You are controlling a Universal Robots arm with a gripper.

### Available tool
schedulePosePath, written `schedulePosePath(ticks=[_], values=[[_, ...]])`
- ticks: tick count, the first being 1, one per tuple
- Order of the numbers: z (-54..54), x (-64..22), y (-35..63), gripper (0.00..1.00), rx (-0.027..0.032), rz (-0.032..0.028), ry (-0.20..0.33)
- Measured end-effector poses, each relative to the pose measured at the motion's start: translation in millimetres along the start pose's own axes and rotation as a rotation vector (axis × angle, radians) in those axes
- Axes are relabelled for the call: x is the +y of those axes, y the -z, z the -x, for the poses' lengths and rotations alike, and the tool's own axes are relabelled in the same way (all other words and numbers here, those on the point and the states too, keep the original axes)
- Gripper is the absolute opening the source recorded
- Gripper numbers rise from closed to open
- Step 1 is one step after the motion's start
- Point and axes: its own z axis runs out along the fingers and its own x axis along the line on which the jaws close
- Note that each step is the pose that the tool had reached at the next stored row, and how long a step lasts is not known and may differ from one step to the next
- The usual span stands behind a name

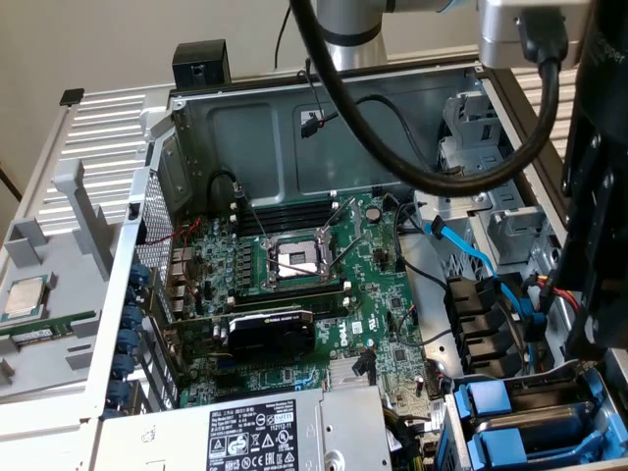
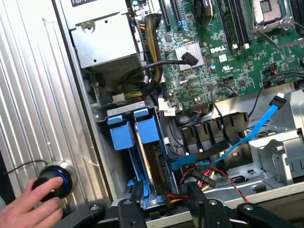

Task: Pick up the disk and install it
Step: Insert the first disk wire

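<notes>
Open computer case (image 1: 245,128) on the ribbed grey bench (image 2: 33,95). The arm (image 1: 351,29) enters from above, and its dark wrist body is cut off at the exterior view's right edge. The pincer (image 2: 165,187) hangs over the drive bay (image 2: 108,113), which sits in the corner of the case beside the power supply (image 2: 102,42). Its two black fingers (image 2: 136,195) stand apart and clamp nothing: one is just beside a blue rail, the other is clear of it among red and black wires. Their roots merge into black linkage at the frame edge. The disk (image 2: 155,164) sits in the bay, seen edge-on. The blue handle of its carrier and a thin strip of its side show, while its flat face is hidden by the bay wall and the neighbouring carrier. The other blue carrier (image 2: 121,135) stands just beside it, on the side away from the motherboard (image 2: 228,52); whether it holds a drive cannot be told. A light-blue data cable (image 2: 247,135) runs past a row of black connectors (image 2: 209,133), its lower end lost under the wiring. The CPU chip (image 1: 25,297) lies in a grey tray outside the case at the exterior view's left, well apart from the bay. A person's hand (image 2: 28,204), partly out of frame, rests its fingers on a round black button (image 2: 53,179) on the bench.
</notes>
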Motion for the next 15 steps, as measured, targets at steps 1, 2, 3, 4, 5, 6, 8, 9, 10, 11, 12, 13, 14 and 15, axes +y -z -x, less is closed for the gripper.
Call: schedulePosePath(ticks=[1, 2, 3, 4, 5, 6, 8, 9, 10, 11, 12, 13, 14, 15], values=[[-1.3, -0.3, -0.1, 0.49, -0.0059, 0.0017, 0.000], [-3.3, -0.6, -0.1, 0.49, -0.0173, 0.0050, 0.001], [-3.8, -0.4, -0.1, 0.49, -0.0213, 0.0060, 0.005], [-4.0, 0.0, 0.0, 0.49, -0.0236, 0.0067, 0.012], [-4.3, 0.5, 0.0, 0.49, -0.0258, 0.0074, 0.020], [-4.7, 1.2, 0.0, 0.49, -0.0276, 0.0078, 0.028], [-5.6, 2.5, 0.0, 0.49, -0.0307, 0.0087, 0.046], [-5.9, 3.0, -0.1, 0.49, -0.0323, 0.0091, 0.054], [-6.4, 3.6, -0.2, 0.49, -0.0344, 0.0098, 0.063], [-6.8, 4.2, -0.6, 0.49, -0.0373, 0.0105, 0.071], [-7.2, 4.7, -1.5, 0.49, -0.0404, 0.0113, 0.080], [-7.5, 5.2, -3.1, 0.49, -0.0436, 0.0121, 0.090], [-7.9, 5.5, -4.5, 0.49, -0.0462, 0.0129, 0.101], [-8.5, 5.6, -5.8, 0.49, -0.0482, 0.0134, 0.107]])
